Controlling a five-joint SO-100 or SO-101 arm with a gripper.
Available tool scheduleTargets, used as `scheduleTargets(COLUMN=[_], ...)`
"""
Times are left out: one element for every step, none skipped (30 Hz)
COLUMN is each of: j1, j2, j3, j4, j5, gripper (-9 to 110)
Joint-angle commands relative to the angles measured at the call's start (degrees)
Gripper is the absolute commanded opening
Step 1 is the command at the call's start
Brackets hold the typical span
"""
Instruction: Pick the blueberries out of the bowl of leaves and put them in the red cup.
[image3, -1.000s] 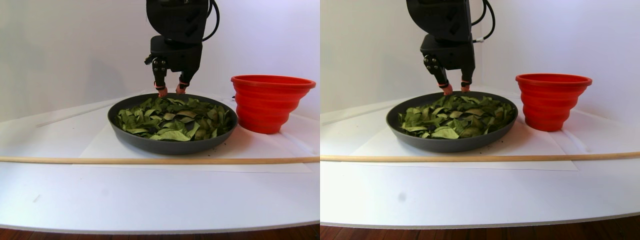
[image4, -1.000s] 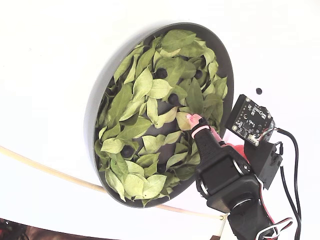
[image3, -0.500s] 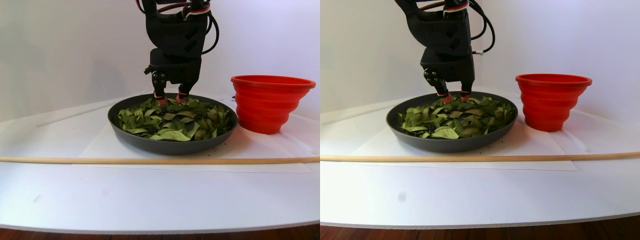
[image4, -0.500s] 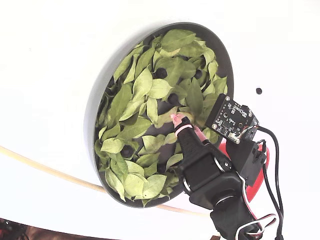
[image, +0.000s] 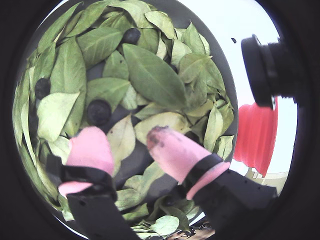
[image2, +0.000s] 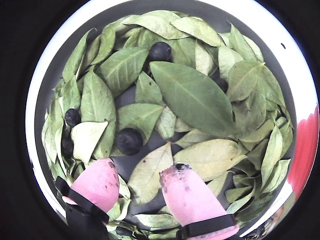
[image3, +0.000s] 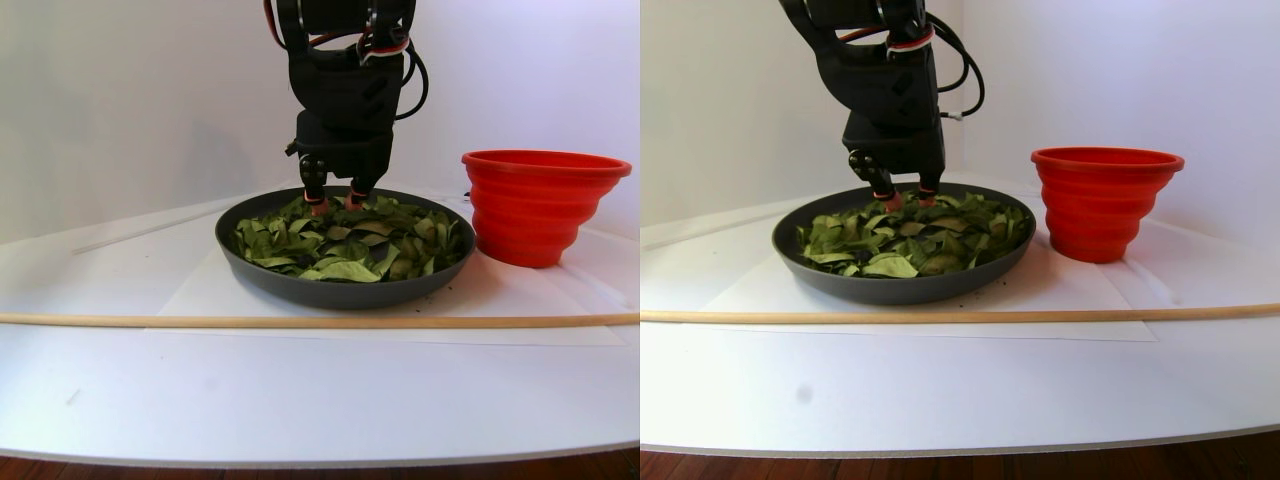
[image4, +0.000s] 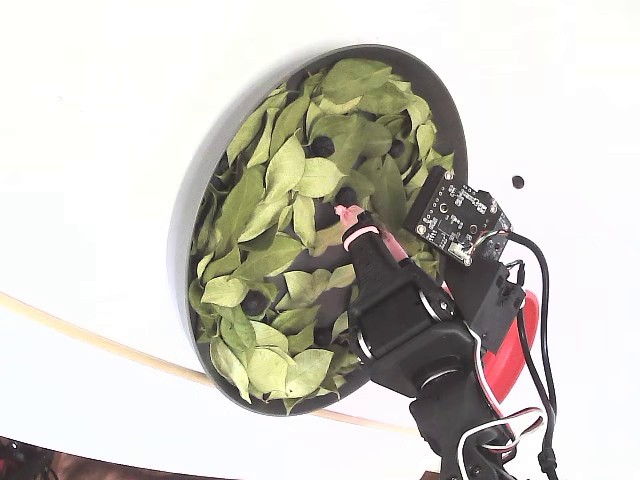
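Two pink-tipped fingers (image2: 100, 182) of the gripper (image2: 137, 172) now sit lower than a second ago: in the stereo pair view the tips then hung just above the far rim of the bowl (image3: 330, 290), and now the gripper (image3: 333, 205) dips among the leaves (image3: 350, 240). In the fixed view the gripper (image4: 345, 215) has also moved up the picture, further over the bowl (image4: 190, 215) toward a berry at its middle.

The fingers stand moderately apart with nothing between them; bare bowl floor and a pale leaf show in the gap. The right-hand tip is smudged dark.

The blueberries (image2: 129, 140) are small, round and matt blue-black, half tucked among the leaves (image2: 192, 97), which run from mid green to yellowish and curl slightly. One berry lies just beyond the left fingertip, close but not touching as far as can be seen; another (image2: 160, 51) lies at the far side and one (image2: 72, 117) at the left.

Both wrist views show berries that the stereo pair view hides behind the leaves. The stereo pair view shows the red cup (image3: 540, 205) whole, upright on the counter (image3: 300, 390) just right of the bowl, with a wooden rod (image3: 250, 321) lying in front; a wrist view catches only a red sliver (image: 257, 135).
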Motion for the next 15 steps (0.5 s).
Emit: scheduleTargets(j1=[-0.26, -0.26, -0.35, -0.53, -0.62, -0.62, -0.70, -0.70, -0.62, -0.62, -0.62, -0.62, -0.62, -0.70, -0.70], j2=[0.70, 0.62, 0.44, 0.26, 0.00, -0.26, -0.53, -0.79, -0.97, -1.32, -1.58, -1.93, -2.37, -2.72, -2.99], j3=[-2.81, -3.08, -3.25, -3.60, -3.87, -4.13, -4.48, -4.75, -4.92, -5.19, -5.45, -5.71, -5.89, -6.06, -6.24], j4=[-1.14, -1.14, -1.14, -1.14, -1.14, -1.14, -1.23, -1.23, -1.23, -1.32, -1.41, -1.58, -1.93, -2.29, -2.37], j5=[0.62, 0.62, 0.62, 0.62, 0.62, 0.62, 0.62, 0.53, 0.53, 0.62, 0.70, 0.70, 0.70, 0.70, 0.70], gripper=[16, 16, 16, 16, 16, 16, 16, 16, 16, 16, 16, 16, 16, 16, 16])
